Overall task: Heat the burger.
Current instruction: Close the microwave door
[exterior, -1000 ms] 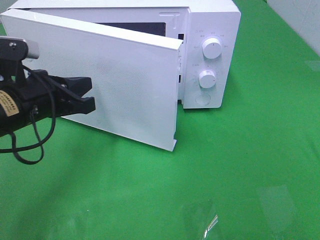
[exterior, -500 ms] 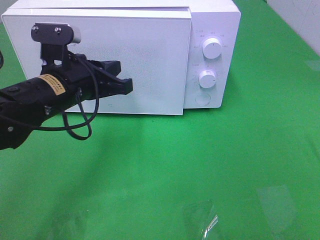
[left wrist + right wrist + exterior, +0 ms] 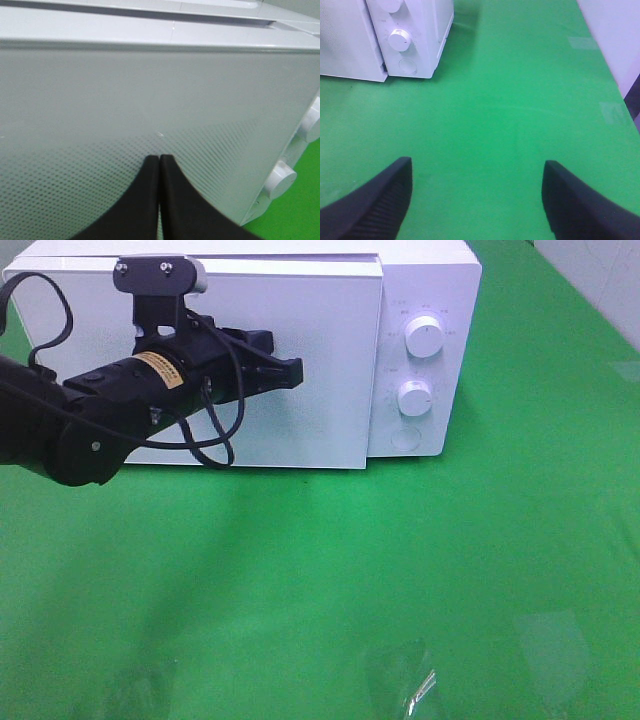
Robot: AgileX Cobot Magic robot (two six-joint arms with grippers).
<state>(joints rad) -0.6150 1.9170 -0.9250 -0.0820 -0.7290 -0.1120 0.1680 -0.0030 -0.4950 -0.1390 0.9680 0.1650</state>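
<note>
The burger shows in no view. The microwave (image 3: 425,280) has its door (image 3: 330,350) nearly shut, so my guess is the burger sits inside, behind the panel directly ahead of the left claw (image 3: 290,373). Going by what a bun with lettuce is, it should be light, soft and easy to crush, with layers that slide apart if tipped. I would take it low on both sides with a gentle squeeze, or better, lift whatever carries it and keep that level.

The left claw is clenched with nothing in it. Its tips are pressed together at the door's dotted face, touching it or all but. Right of those tips, on the control panel, are the upper dial (image 3: 425,337), the lower dial (image 3: 414,398) and a round button (image 3: 405,438) beneath them.

The right claw (image 3: 476,165) is released and holds nothing, hovering over the counter (image 3: 400,570), with the microwave's dials ahead and to its left. The counter is covered in smooth green cloth that looks flat. Nothing else lies on it near either claw, so there is plenty of room to work.
</note>
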